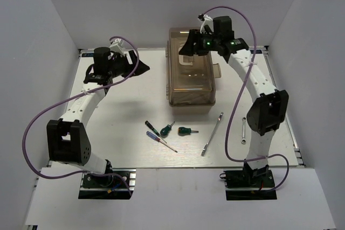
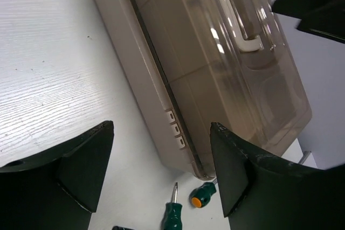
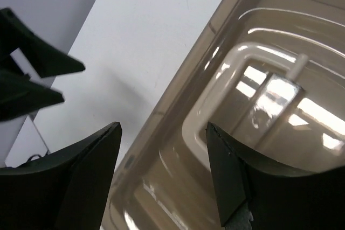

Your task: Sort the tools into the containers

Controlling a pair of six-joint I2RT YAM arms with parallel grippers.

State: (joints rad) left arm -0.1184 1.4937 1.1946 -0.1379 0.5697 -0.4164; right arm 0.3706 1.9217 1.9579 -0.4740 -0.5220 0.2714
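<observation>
Right gripper [image 3: 163, 127] hangs open and empty over the shut toolbox [image 1: 191, 82], by its pale handle [image 2: 241, 20], near the table's [image 1: 124, 111] far edge. Left gripper [image 2: 161, 127] is open too, just beside the box. The screwdrivers [image 1: 166, 130] and wrenches [image 1: 212, 134] lie near the front edge. If the fingers [image 3: 81, 187] miss the handle, the box could slide.

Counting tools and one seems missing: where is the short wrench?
Top view: the short wrench lies right of the long wrench, close beside the right arm.
</observation>
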